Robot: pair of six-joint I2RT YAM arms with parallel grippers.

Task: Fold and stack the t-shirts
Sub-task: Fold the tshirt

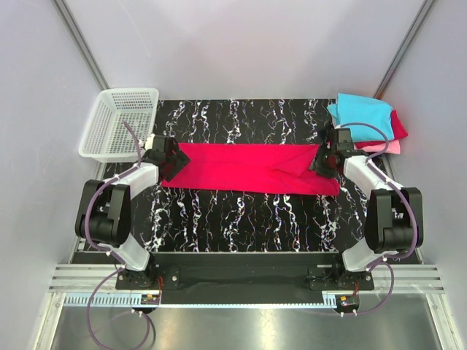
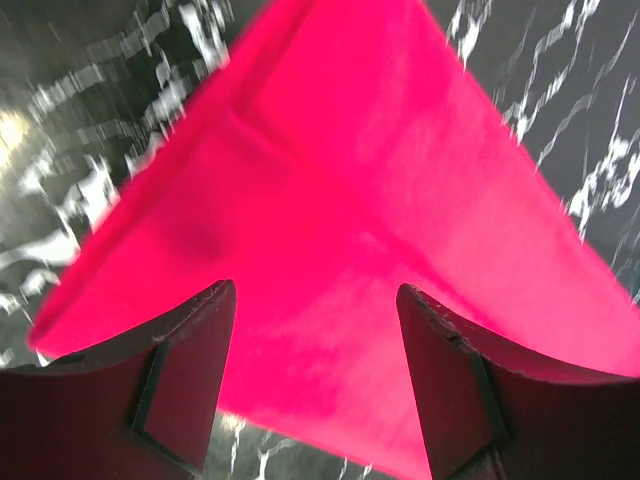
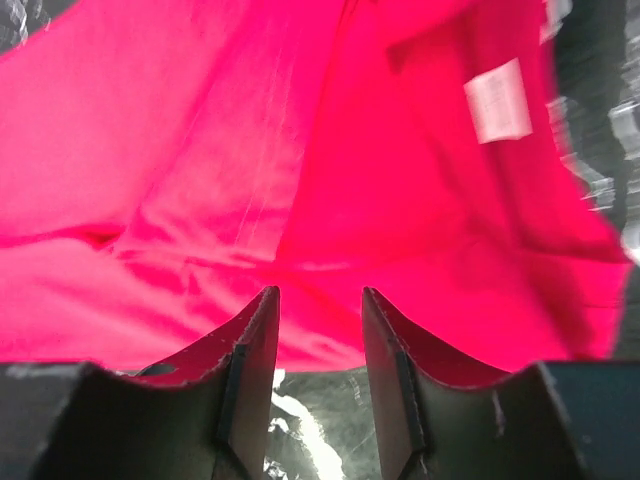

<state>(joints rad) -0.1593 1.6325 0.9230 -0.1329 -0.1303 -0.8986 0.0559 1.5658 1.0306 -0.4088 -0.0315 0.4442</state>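
Top external, one crimson t-shirt (image 1: 252, 168), three-shirt pile (image 1: 363, 117)

Inside a robotics lab test cell. Walled on three sides with plain white panels (image 1: 241, 44) set in grey metal framing (image 1: 82, 44). Fitted with a black marble-patterned tabletop (image 1: 241, 219) and two cabled robot arms, the left arm (image 1: 109, 211) and the right arm (image 1: 390, 215), bolted to a dark base plate (image 1: 241, 266) at the near edge, next to slotted aluminium rails (image 1: 73, 281). Furnished with only a white mesh basket (image 1: 117, 124).
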